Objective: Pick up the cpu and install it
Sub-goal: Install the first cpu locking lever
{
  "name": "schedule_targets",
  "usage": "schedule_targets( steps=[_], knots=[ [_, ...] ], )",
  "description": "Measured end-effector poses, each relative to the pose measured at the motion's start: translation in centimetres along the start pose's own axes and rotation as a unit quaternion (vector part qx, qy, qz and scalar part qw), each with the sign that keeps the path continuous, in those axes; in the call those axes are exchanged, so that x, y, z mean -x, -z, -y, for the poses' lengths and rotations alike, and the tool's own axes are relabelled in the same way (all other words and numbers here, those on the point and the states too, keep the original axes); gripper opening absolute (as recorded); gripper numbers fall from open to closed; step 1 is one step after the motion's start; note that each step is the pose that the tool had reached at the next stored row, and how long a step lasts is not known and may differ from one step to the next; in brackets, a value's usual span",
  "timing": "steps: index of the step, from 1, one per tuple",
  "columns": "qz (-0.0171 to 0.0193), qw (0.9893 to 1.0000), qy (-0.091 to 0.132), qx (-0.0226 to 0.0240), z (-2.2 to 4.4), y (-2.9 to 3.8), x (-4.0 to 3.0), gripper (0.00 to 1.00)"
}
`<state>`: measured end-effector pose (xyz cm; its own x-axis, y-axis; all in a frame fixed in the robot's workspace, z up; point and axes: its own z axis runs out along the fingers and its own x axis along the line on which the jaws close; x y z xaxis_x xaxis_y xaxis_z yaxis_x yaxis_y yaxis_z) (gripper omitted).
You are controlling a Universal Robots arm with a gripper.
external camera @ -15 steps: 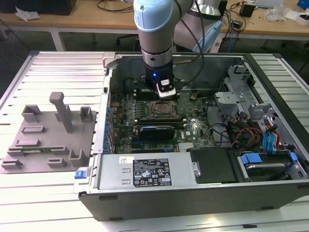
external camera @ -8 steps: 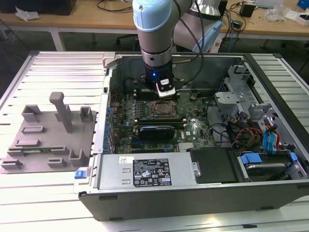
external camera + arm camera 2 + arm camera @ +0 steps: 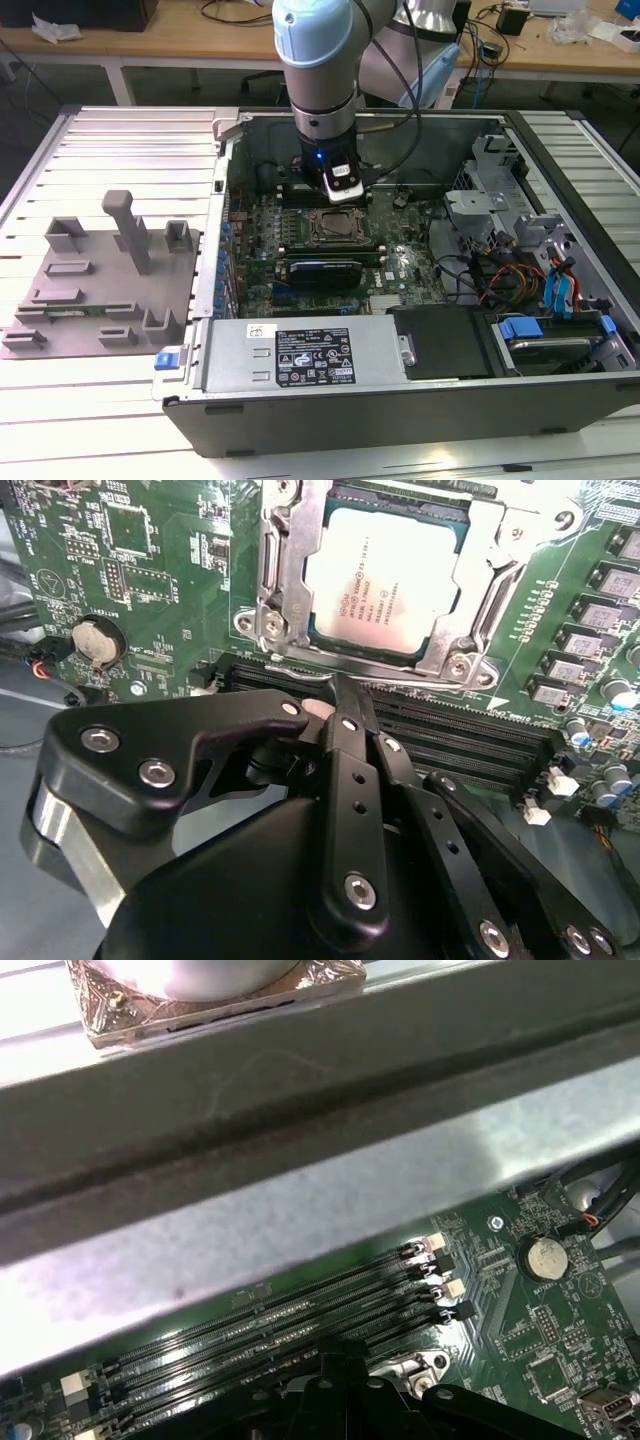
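The cpu (image 3: 388, 578) lies flat in the motherboard's socket, its pale silver top showing inside the metal retention frame (image 3: 275, 580) in the second wrist view; in the exterior view the socket (image 3: 338, 226) sits mid-board inside the open computer case (image 3: 420, 400). The pincer (image 3: 338, 695) hangs just beside the socket, over the black memory slots (image 3: 460, 742); its fingers look drawn together with nothing between them, so it appears clenched and empty.

Judging from this, the chip seems seated, but whether it sits square on the contacts cannot be told. If it rests slightly askew, any downward press could bend the socket's contacts. The fingertips are also close to the memory slots and the frame's edge, so a sideways drift could scrape them or nudge the chip out of place.
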<state>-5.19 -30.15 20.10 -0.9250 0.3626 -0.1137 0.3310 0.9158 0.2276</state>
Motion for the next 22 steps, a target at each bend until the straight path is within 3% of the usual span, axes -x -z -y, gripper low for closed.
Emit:
schedule_targets(
  steps=[5,13,18,22],
  knots=[
    [0.0042,1.0000,0.001,-0.0006,0.04,-0.11,-0.04,0.11],
    [0.0145,0.9999,0.003,-0.0005,0.15,-0.34,-0.18,0.11],
    [0.0188,0.9998,0.004,-0.0001,0.17,-0.41,-0.21,0.11],
    [0.0194,0.9998,0.005,0.0002,0.16,-0.37,-0.21,0.11]
  ],
)
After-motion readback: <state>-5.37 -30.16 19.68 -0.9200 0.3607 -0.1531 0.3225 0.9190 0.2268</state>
